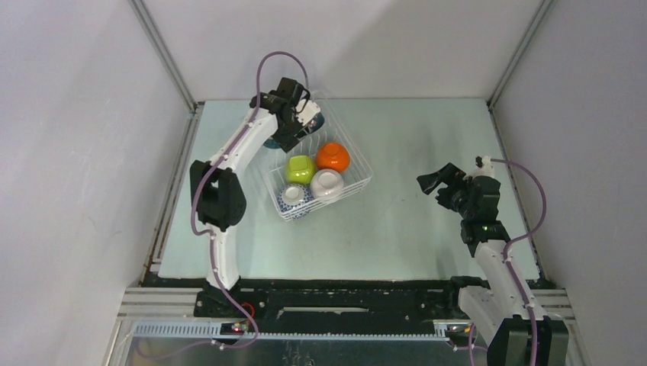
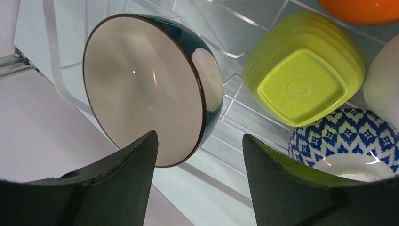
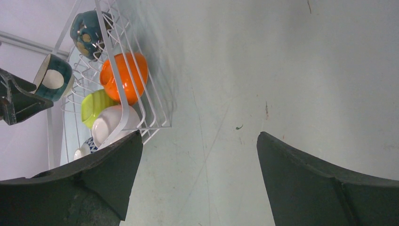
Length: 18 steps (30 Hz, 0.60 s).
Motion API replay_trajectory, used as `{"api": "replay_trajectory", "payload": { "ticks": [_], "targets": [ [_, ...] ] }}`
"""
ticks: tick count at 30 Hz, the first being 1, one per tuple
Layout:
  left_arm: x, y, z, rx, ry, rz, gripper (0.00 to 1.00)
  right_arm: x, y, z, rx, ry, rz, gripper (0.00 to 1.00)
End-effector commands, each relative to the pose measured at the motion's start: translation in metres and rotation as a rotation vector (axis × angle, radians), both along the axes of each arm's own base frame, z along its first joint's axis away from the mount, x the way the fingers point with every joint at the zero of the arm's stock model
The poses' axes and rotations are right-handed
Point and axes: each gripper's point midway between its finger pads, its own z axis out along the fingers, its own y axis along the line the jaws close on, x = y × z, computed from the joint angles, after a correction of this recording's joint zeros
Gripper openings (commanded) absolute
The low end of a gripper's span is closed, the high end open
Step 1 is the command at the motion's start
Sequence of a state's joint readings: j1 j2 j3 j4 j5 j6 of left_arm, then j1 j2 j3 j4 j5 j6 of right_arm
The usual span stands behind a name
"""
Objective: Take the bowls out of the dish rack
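While grey walls (image 1: 76, 152) are enclosing the pale green table (image 1: 412, 229), the left gripper (image 2: 198, 136) is gaping open near a teal bowl (image 2: 141, 84) upper centre, the right gripper (image 3: 198, 134) hanging open.

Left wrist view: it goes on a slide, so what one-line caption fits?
Open left tool before a tilted teal bowl; lime green bowl and blue-and-white bowl beside it in the dish rack.

The top external camera looks steeply down from high behind the near edge of the table (image 1: 412, 221), far enough to take in all of it, with the dish rack (image 1: 357, 169) toward eleven o'clock. The left wrist camera faces into that rack from very close. The right wrist camera sees it from well away — at ten o'clock. All three share the lime green bowl (image 1: 300, 168) and orange bowl (image 1: 333, 156).
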<state>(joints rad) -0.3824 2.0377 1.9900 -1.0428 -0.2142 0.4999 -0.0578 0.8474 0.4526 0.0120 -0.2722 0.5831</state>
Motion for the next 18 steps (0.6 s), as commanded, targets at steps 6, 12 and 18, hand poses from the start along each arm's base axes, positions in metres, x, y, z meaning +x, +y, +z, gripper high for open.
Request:
{"api": "replay_trajectory", "payload": {
  "ticks": [6, 12, 18],
  "targets": [
    [0.012, -0.004, 0.014, 0.005, -0.041, -0.001, 0.38, 0.003, 0.000, 0.009, 0.007, -0.036, -0.001, 1.00],
    [0.001, -0.008, 0.026, -0.007, -0.032, -0.030, 0.00, 0.003, 0.000, 0.009, 0.007, -0.036, -0.003, 1.00],
    [-0.006, -0.002, 0.055, 0.060, -0.090, -0.022, 0.00, 0.003, -0.002, 0.010, 0.002, -0.040, -0.009, 1.00]
  ]
}}
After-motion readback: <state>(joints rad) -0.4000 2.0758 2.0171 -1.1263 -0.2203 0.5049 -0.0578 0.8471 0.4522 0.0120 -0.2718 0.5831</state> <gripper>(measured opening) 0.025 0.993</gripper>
